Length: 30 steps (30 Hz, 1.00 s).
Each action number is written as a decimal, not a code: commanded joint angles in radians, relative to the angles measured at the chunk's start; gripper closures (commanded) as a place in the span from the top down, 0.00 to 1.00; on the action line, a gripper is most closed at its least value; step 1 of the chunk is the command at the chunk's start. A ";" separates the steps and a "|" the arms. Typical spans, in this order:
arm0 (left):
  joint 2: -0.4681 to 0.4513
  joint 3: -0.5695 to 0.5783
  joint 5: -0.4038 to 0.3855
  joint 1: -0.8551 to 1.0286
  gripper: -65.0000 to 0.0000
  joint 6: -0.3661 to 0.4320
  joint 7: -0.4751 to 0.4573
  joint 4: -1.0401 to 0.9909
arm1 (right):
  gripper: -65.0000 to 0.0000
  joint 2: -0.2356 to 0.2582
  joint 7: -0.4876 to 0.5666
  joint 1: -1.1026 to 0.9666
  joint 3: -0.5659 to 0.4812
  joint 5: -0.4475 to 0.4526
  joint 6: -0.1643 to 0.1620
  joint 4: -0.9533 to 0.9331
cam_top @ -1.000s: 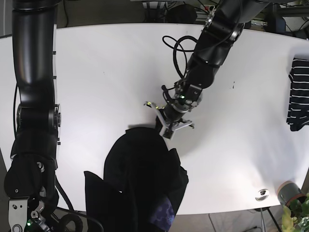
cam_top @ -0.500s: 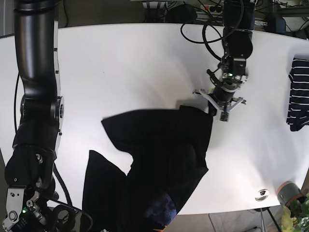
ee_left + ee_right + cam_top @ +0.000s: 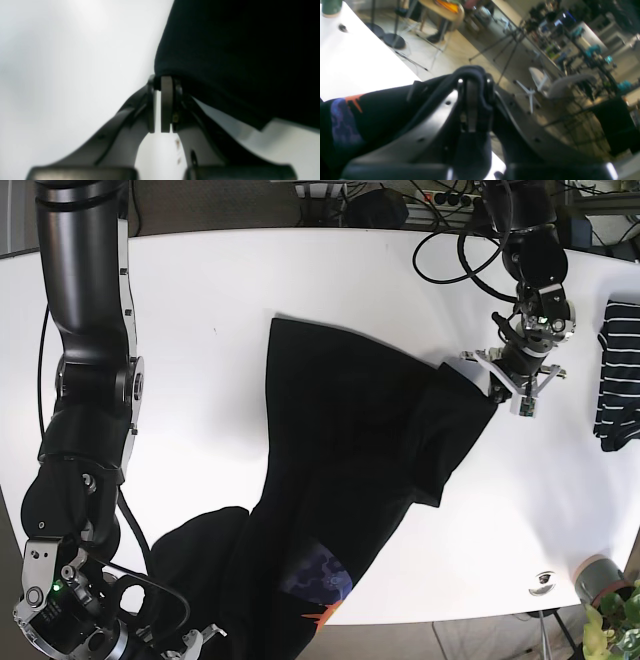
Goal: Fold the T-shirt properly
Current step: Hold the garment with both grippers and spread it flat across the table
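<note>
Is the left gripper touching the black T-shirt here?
Touching. In the left wrist view the left gripper is pinched shut on the edge of the black T-shirt, fabric caught at its fingertips.

No text, label or number is legible anywhere.

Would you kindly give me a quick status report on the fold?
Left gripper and right gripper both shut on black T-shirt. Shirt stretched out, unfolded. Striped garment lies apart.

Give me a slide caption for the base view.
Left gripper pulls the black T-shirt across the white table.
</note>
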 commanded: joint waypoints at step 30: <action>-0.190 -0.181 -0.002 -0.589 0.00 0.007 0.326 0.236 | 0.03 0.037 0.091 0.152 0.007 -0.108 -0.098 -0.081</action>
